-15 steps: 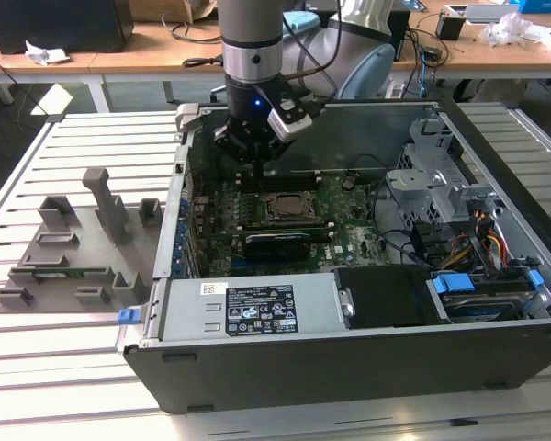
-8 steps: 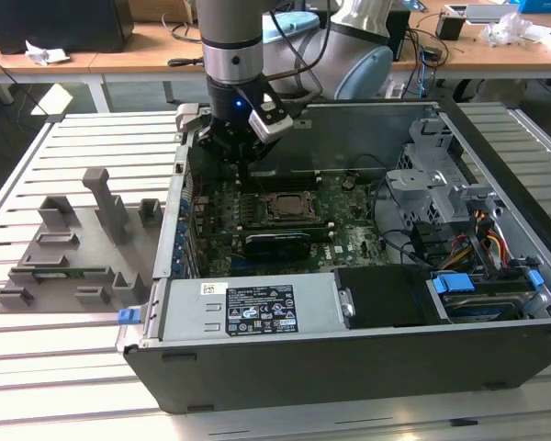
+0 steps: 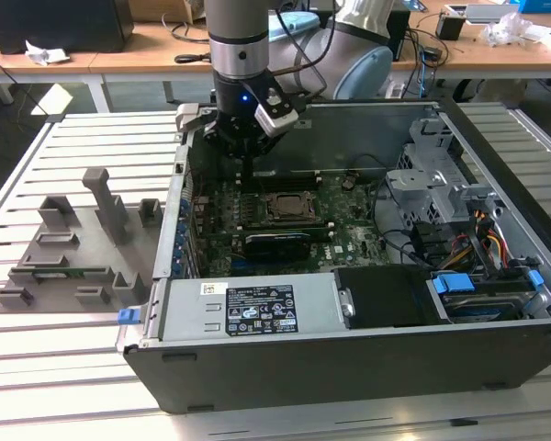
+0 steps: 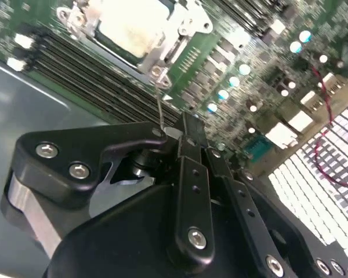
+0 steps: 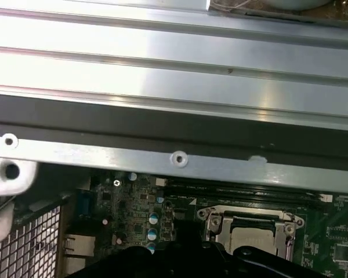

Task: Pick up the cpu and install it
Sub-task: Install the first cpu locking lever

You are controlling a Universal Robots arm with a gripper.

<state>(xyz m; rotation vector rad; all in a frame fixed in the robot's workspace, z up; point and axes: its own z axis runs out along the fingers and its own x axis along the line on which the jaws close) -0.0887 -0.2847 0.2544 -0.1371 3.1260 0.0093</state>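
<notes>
Inside the open computer case (image 3: 349, 303), seen from the exterior view, the arm reaches down over the green motherboard (image 3: 349, 216), and its gripper (image 3: 246, 165) hangs just behind the socket (image 3: 285, 206), on the side toward the case's back wall. The cpu (image 3: 286, 206) lies flat in that socket, framed by metal edges. Outside the case, toward the exterior view's left, a grey fixture tray (image 3: 73, 248) with upright posts rests on the slatted table (image 3: 37, 349).

In the second wrist view, the black gripper (image 4: 185, 130) has its fingers (image 4: 191, 174) drawn together, tips meeting, with nothing between them. A thin metal lever (image 4: 160, 107) rises from the socket's corner right beside the fingertips; whether it touches them I cannot tell. The cpu (image 4: 130, 26) sits in the socket (image 4: 162, 46), its top pale and shiny, near the gripper but apart from it.

In the first wrist view, the cpu (image 5: 249, 234) shows within the socket (image 5: 217, 223), below the case's metal wall (image 5: 162, 159).
</notes>
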